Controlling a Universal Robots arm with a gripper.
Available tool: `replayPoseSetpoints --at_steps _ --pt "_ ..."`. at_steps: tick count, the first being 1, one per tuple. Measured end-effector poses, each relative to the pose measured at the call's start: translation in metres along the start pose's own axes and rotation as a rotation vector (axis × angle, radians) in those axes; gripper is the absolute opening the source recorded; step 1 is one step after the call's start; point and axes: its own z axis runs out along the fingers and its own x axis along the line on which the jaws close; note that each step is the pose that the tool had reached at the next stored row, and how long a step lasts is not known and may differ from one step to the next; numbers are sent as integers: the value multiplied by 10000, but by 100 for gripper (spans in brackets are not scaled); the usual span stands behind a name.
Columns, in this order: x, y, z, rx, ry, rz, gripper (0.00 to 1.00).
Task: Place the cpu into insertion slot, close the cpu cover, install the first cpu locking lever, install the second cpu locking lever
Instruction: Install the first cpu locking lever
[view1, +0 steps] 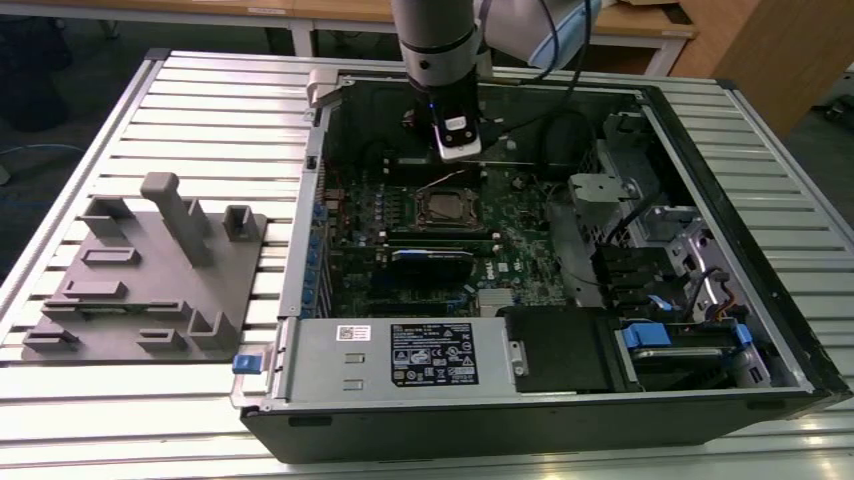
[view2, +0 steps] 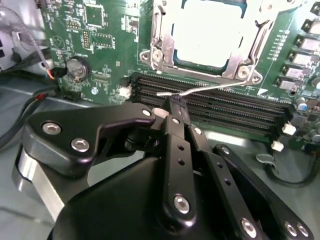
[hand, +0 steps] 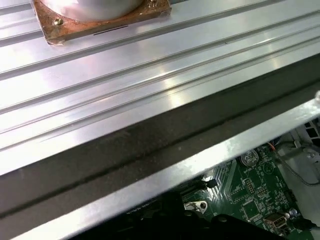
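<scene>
In the second wrist view the cpu (view2: 210, 35), a pale silver square, lies in the insertion slot (view2: 150, 55). The silvery cpu cover (view2: 161, 30) frames it and lies flat over it. A thin silvery locking lever (view2: 220, 87) runs along the socket's edge above the long black slots. My gripper (view2: 175, 101) is shut on that lever's free end. In the exterior view the gripper (view1: 458, 152) hangs inside the open computer case, just behind the insertion slot (view1: 445, 207), and the lever (view1: 447, 181) slants up toward it.
The case wall (view1: 304, 200) and its top rim (hand: 150, 150) surround the motherboard. A power supply box (view1: 400, 355) lies at the front. At the exterior view's left, a grey fixture (view1: 147, 270) stands on the slatted table (view1: 214, 100). Cables (view2: 30, 100) lie beside the board.
</scene>
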Motion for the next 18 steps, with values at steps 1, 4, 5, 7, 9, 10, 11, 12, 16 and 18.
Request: replayPoseSetpoints --at_steps 1,4,5,7,9,10,11,12,16,18 --pt "-3 4 -18 -2 0 0 11" --pt "-11 17 -70 0 0 0 11" --pt "-13 21 -88 -1 0 0 11" --pt "-18 29 -121 -1 0 1 11" --pt "-21 33 -136 -3 0 0 11" --pt "-21 33 -136 -3 0 0 11" --pt "-19 32 -134 -12 -15 -3 11" --pt "-16 29 -129 -20 -41 -3 11" --pt "-1 16 -104 -24 -141 132 11" --pt "2 12 -92 -2 -187 281 11"
